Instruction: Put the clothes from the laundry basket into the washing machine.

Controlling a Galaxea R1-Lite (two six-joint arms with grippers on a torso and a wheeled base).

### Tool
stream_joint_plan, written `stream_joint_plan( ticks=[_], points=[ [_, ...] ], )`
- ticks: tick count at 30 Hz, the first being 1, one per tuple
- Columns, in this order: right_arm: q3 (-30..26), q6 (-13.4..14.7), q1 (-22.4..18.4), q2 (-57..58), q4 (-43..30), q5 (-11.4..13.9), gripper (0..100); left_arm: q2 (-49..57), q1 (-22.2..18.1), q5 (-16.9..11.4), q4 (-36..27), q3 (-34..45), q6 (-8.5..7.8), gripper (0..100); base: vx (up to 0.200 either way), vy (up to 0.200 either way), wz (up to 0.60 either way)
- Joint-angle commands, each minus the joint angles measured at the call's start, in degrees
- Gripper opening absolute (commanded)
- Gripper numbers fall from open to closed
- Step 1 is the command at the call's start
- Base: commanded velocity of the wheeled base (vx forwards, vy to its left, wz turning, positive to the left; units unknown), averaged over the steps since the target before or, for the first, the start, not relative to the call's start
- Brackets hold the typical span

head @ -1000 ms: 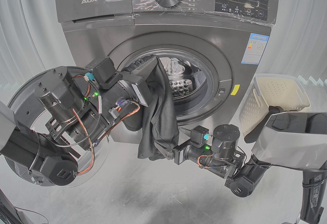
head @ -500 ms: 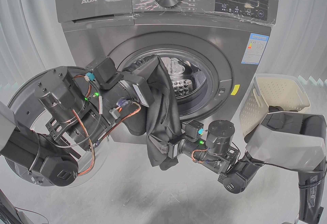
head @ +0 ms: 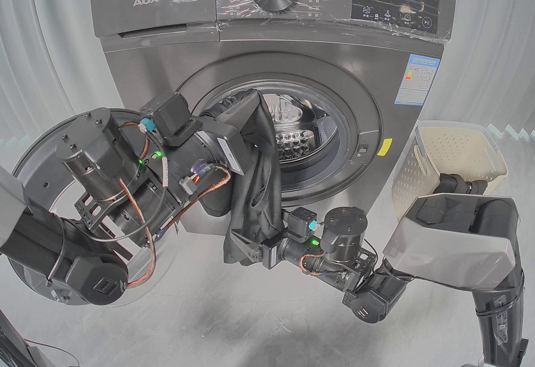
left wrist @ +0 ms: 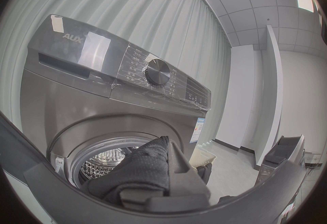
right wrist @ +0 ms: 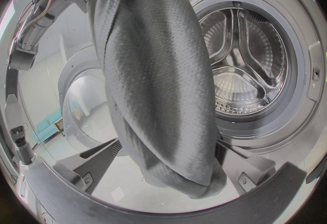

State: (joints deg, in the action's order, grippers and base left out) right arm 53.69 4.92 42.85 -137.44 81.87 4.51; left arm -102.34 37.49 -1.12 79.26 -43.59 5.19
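Note:
A black garment [head: 259, 184] hangs in front of the washing machine's [head: 167, 61] open drum [head: 304, 131]. Its top is pinched in my left gripper [head: 245, 106], which is shut on it at the upper left of the opening. In the left wrist view the cloth [left wrist: 143, 167] bunches over that gripper [left wrist: 170, 170]. My right gripper [head: 245, 248] is low by the garment's hanging end, open, with its fingers spread either side of the cloth [right wrist: 153, 64]. The cream laundry basket [head: 462, 148] stands at the right of the machine.
The round machine door [head: 28, 162] is swung open to the left, behind my left arm. A dark item [head: 454, 182] lies at the basket's front rim. The steel drum [right wrist: 245, 75] looks bare inside. The grey floor lies below.
My right arm has moved left along the foot of the machine. The garment's lower end has swung left with it and hangs narrower. The left arm has kept still.

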Motion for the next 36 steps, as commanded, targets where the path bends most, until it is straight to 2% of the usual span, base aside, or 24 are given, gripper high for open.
stream_joint_plan(
  ticks=[1,9,14,19,20,29,36],
  points=[
    [-0.07,-0.97,0.74,-1.52,0.66,0.06,100,-0.05,-0.04,-0.02,0.01,0.00,-0.18,0,0.000,0.000,0.00],
    [3.09,-1.59,0.66,-3.89,0.57,-0.47,100,-0.05,0.04,-0.02,0.01,0.09,-0.27,0,0.000,0.000,0.00],
    [9.42,-1.59,-0.22,-7.14,-0.40,-3.54,100,0.04,0.13,-0.02,0.01,0.00,-0.18,0,0.000,0.000,0.00],
    [10.12,-1.32,-2.07,-7.41,-0.92,-5.13,100,0.12,-0.31,0.24,0.10,0.35,-0.18,0,0.000,0.000,0.00],
    [9.77,-1.32,-2.42,-7.23,-0.84,-5.21,0,0.12,-0.57,0.33,0.10,0.53,-0.27,0,0.000,0.000,0.00],
    [2.12,-1.15,-5.85,-0.11,0.04,-4.86,0,0.04,-2.68,-0.02,0.63,3.95,-0.53,0,0.000,0.000,0.00],
    [1.95,-1.59,-8.57,6.22,-0.84,-4.77,0,-0.93,-2.77,-0.37,2.65,10.90,-0.71,0,0.000,0.000,0.00]
  ],
)
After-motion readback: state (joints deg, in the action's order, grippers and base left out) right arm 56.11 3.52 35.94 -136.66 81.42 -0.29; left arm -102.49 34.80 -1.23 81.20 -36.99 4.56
